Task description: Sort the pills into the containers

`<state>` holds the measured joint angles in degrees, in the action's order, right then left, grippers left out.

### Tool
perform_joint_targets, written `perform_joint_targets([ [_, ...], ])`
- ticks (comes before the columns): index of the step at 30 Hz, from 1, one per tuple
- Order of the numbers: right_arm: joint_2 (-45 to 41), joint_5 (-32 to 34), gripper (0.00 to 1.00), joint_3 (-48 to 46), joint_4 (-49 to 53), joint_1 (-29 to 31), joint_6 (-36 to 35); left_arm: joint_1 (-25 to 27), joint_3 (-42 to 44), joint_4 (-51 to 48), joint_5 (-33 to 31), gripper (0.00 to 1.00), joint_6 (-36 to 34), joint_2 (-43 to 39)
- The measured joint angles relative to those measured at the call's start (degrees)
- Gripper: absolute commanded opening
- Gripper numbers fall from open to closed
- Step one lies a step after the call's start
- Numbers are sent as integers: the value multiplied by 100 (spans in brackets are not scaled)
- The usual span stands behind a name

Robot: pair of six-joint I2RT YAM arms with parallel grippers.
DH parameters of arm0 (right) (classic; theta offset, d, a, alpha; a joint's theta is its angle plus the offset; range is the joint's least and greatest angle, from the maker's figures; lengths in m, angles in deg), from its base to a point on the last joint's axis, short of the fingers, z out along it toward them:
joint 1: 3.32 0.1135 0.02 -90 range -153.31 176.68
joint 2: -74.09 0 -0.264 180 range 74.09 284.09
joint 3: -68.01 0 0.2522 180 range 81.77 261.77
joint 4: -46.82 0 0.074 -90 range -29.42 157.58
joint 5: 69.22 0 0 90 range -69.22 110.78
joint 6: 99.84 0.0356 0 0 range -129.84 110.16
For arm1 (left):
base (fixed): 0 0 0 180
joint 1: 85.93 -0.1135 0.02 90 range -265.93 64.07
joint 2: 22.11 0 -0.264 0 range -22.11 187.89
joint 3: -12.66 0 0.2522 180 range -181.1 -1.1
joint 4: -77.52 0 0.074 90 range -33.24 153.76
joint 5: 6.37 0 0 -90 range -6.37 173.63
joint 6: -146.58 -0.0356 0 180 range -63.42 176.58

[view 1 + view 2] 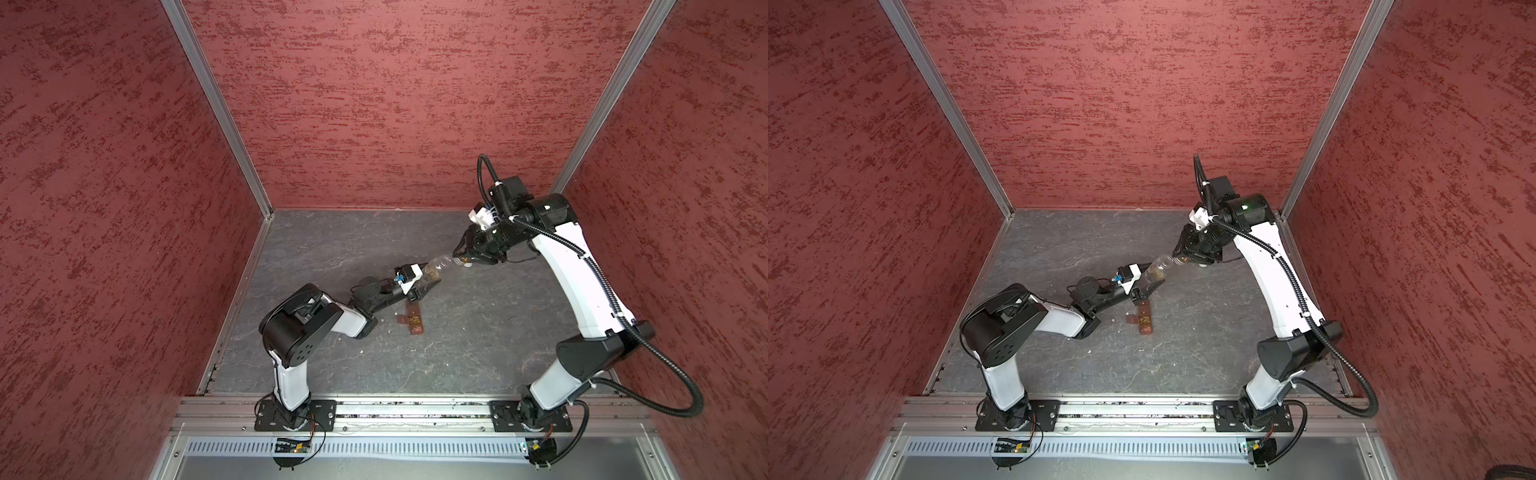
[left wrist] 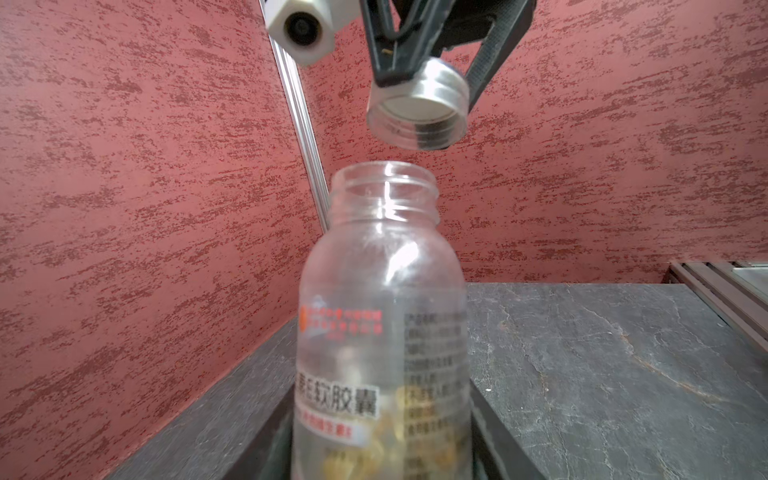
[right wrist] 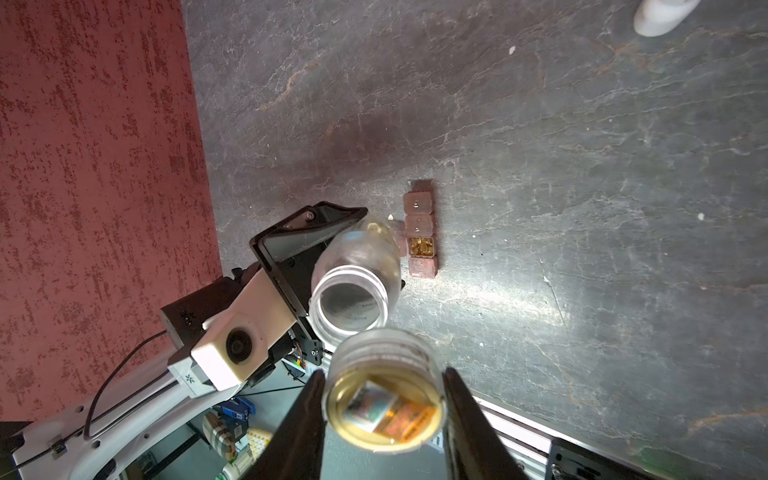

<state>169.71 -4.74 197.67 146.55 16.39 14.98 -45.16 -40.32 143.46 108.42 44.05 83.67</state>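
My left gripper (image 1: 428, 277) is shut on a clear labelled bottle (image 2: 382, 291) that holds yellow pills (image 2: 399, 424) at its bottom. The bottle (image 1: 440, 266) tilts with its open mouth toward my right gripper (image 1: 463, 259). That gripper (image 3: 383, 374) is shut on the bottle's clear screw cap (image 3: 384, 399), which hangs a short way off the mouth without touching it. The containers (image 3: 420, 232), a dark-brown strip of small square compartments, lie on the table just this side of the bottle (image 3: 353, 291). One compartment stands open and holds yellow pills (image 3: 420, 246).
A small white bottle (image 3: 660, 16) lies at the edge of the right wrist view. The open compartment's lid flap (image 1: 402, 319) sticks out beside the strip. Red walls close three sides, and an aluminium rail (image 1: 415, 409) runs along the front.
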Motion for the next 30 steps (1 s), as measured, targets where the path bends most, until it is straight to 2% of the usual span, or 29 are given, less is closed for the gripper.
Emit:
perform_joint_targets([
  [30,37,-299,42,-422,-208,201,-157,151,-81,-247,83,0,-299,-2],
])
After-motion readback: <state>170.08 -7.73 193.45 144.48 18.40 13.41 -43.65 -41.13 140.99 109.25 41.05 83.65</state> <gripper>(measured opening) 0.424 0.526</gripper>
